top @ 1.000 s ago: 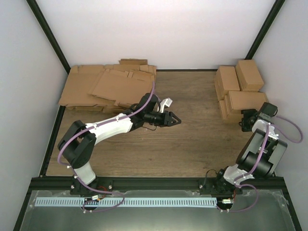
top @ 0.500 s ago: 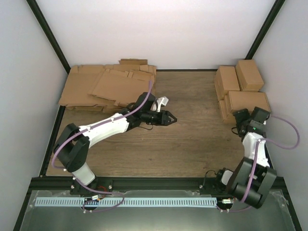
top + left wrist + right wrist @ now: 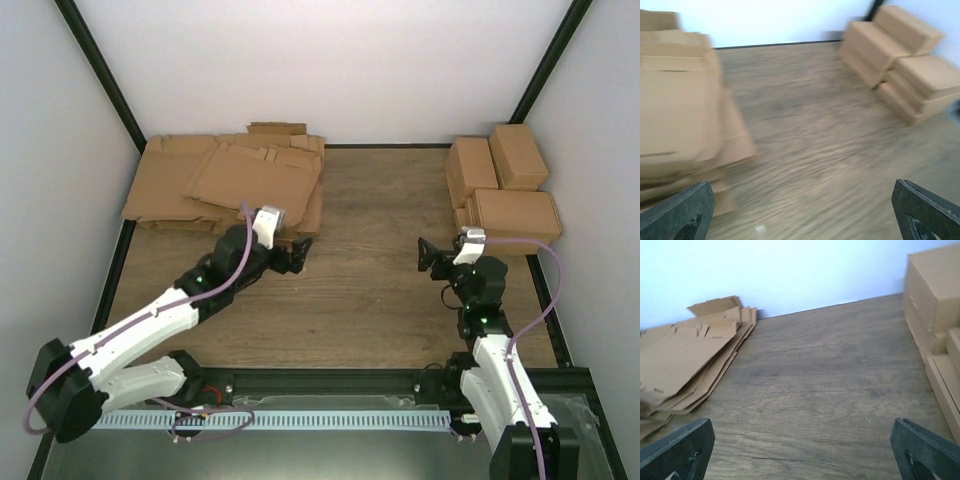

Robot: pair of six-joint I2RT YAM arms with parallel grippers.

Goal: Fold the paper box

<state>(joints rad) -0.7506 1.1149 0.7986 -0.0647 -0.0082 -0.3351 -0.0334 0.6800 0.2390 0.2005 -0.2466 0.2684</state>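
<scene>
The small, oblong paper boxes [image 3: 500,185] of plain brown cardboard sit closed and stacked in the far right corner of the brown wooden table [image 3: 380,300], in the same place as a second ago. Neither arm holds one. The pile of wide, flat brown cardboard sheets [image 3: 230,180] with notched edges at the far left has not shifted either. Both arms have moved. A second ago the left arm reached out over the middle of the table with its tool pointing right. It has since drawn back, and the left gripper [image 3: 302,250] now hangs just beside the near right corner of the sheet pile. Its wrist view is blurred, with the pile close on the left. The dark fingers [image 3: 680,215] stand at opposite edges of that view, spread wide with nothing between them. The right arm was folded up at the right edge of the table, with its tool close to the box stack. It is now stretched forward, and the right gripper [image 3: 424,256] points left over bare wood, apart from the stack. Its fingers are also spread wide and hold nothing.
</scene>
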